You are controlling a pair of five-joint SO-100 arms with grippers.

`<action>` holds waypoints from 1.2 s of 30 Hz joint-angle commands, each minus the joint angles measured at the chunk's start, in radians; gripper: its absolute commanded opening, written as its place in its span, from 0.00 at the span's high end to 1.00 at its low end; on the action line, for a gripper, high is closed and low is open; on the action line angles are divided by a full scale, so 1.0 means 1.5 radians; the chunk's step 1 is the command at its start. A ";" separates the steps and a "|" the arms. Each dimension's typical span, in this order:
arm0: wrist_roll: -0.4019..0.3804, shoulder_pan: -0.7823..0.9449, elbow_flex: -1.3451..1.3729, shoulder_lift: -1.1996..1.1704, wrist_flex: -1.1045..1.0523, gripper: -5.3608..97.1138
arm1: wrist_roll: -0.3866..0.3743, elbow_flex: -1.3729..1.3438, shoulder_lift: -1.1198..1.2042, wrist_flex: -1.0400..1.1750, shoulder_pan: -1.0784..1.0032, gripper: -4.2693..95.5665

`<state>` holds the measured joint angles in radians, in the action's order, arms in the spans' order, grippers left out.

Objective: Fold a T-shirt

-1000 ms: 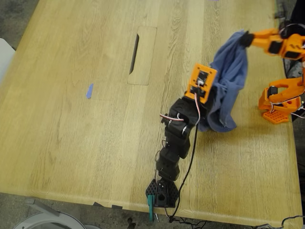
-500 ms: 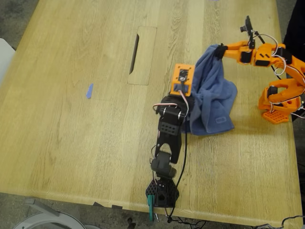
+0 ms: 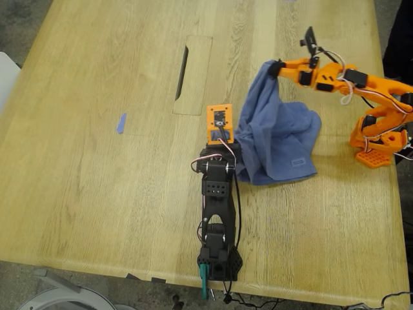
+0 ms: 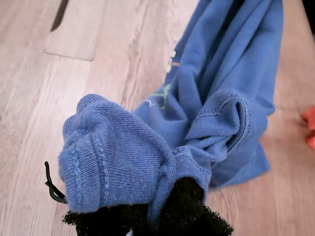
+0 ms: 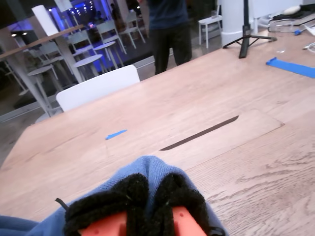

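Observation:
The slate-blue T-shirt hangs bunched between both grippers, its lower part lying on the table. My first gripper, on the black arm, is shut on a hem edge at the shirt's left side in the exterior view. In the first wrist view its black pads pinch a ribbed fold of the shirt, and the green-yellow print shows. My second gripper, on the orange arm, is shut on the shirt's top, lifted above the table. The second wrist view shows its pads with shirt cloth between them.
A cable slot in a wooden hatch lies left of the shirt in the exterior view. A small blue tape strip lies further left. The orange arm's base stands at the right edge. A white chair and a standing person are beyond the table.
Both grippers have moved toward the exterior view's left, carrying the shirt with them. The black arm has straightened, and the shirt now hangs more spread between the two grips.

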<state>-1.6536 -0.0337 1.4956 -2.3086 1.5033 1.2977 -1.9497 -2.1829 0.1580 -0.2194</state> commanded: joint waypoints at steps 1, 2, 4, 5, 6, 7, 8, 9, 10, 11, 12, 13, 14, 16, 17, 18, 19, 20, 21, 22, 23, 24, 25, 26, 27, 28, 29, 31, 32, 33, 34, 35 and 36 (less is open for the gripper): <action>0.011 0.041 0.075 -0.079 -0.102 0.95 | -0.002 0.009 0.032 -0.060 -0.020 0.92; 0.011 0.049 0.105 -0.090 -0.132 0.95 | -0.003 0.014 0.053 -0.080 -0.022 0.92; 0.011 0.066 0.161 -0.104 -0.193 0.95 | -0.004 0.032 0.104 -0.125 -0.027 0.92; 0.011 0.077 0.184 -0.108 -0.224 0.95 | -0.004 0.045 0.131 -0.144 -0.028 0.92; 0.012 0.088 0.206 -0.111 -0.255 0.95 | -0.005 0.059 0.160 -0.167 -0.028 0.92; 0.013 0.098 0.223 -0.114 -0.279 0.95 | -0.006 0.077 0.186 -0.181 -0.028 0.92; 0.014 0.110 0.238 -0.114 -0.303 0.95 | -0.006 0.095 0.216 -0.198 -0.028 0.92; 0.015 0.120 0.251 -0.114 -0.325 0.95 | -0.007 0.116 0.243 -0.212 -0.028 0.92; 0.015 0.130 0.262 -0.115 -0.345 0.95 | -0.007 0.133 0.269 -0.223 -0.029 0.92; 0.016 0.140 0.271 -0.115 -0.360 0.95 | -0.007 0.147 0.291 -0.234 -0.029 0.92; 0.017 0.150 0.281 -0.115 -0.378 0.95 | -0.007 0.161 0.312 -0.242 -0.031 0.92; 0.018 0.162 0.289 -0.115 -0.392 0.95 | -0.007 0.174 0.332 -0.254 -0.033 0.92; 0.018 0.171 0.301 -0.115 -0.406 0.95 | -0.007 0.190 0.354 -0.260 -0.035 0.92; 0.019 0.186 0.322 -0.112 -0.442 0.95 | -0.007 0.243 0.408 -0.269 -0.042 0.92; 0.019 0.193 0.330 -0.108 -0.459 0.95 | -0.007 0.284 0.441 -0.265 -0.045 0.92; 0.020 0.199 0.340 -0.104 -0.479 0.95 | -0.007 0.330 0.476 -0.257 -0.048 0.92; 0.020 0.206 0.346 -0.100 -0.491 0.95 | -0.007 0.377 0.512 -0.244 -0.050 0.92; 0.020 0.213 0.353 -0.096 -0.504 0.95 | -0.007 0.427 0.549 -0.233 -0.053 0.92; 0.020 0.221 0.361 -0.093 -0.521 0.95 | -0.007 0.475 0.583 -0.221 -0.055 0.92; 0.020 0.233 0.365 -0.090 -0.529 0.95 | -0.007 0.521 0.617 -0.207 -0.058 0.92; 0.021 0.243 0.370 -0.087 -0.541 0.95 | -0.007 0.569 0.650 -0.193 -0.060 0.92; 0.021 0.255 0.374 -0.084 -0.556 0.95 | -0.008 0.619 0.684 -0.176 -0.062 0.91; 0.021 0.265 0.377 -0.079 -0.568 0.95 | -0.008 0.674 0.721 -0.159 -0.062 0.91; 0.021 0.274 0.380 -0.075 -0.583 0.95 | -0.009 0.740 0.762 -0.135 -0.062 0.91; 0.021 0.282 0.382 -0.069 -0.595 0.95 | -0.009 0.822 0.813 -0.103 -0.062 0.91; 0.022 0.288 0.386 -0.063 -0.611 0.95 | -0.010 0.937 0.881 -0.057 -0.062 0.91; 0.022 0.296 0.387 -0.055 -0.625 0.95 | -0.011 1.093 0.969 0.008 -0.062 0.91; 0.022 0.307 0.387 -0.038 -0.656 0.95 | -0.013 1.373 1.136 0.136 -0.060 0.91; 0.022 0.311 0.386 -0.030 -0.672 0.95 | -0.019 1.388 1.158 0.148 -0.059 0.92; 0.022 0.315 0.385 -0.024 -0.682 0.95 | -0.019 1.383 1.150 0.122 -0.061 0.92; 0.022 0.318 0.387 -0.017 -0.694 0.95 | -0.019 1.373 1.150 0.117 -0.061 0.92; 0.024 0.318 0.388 -0.010 -0.709 0.95 | -0.019 1.382 1.159 0.112 -0.062 0.92; 0.024 0.323 0.389 -0.003 -0.720 0.95 | -0.018 1.386 1.164 0.114 -0.063 0.92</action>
<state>-1.6306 0.4034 2.1092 -2.2979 0.5185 1.2747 -0.0031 -0.4249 0.3206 -0.2899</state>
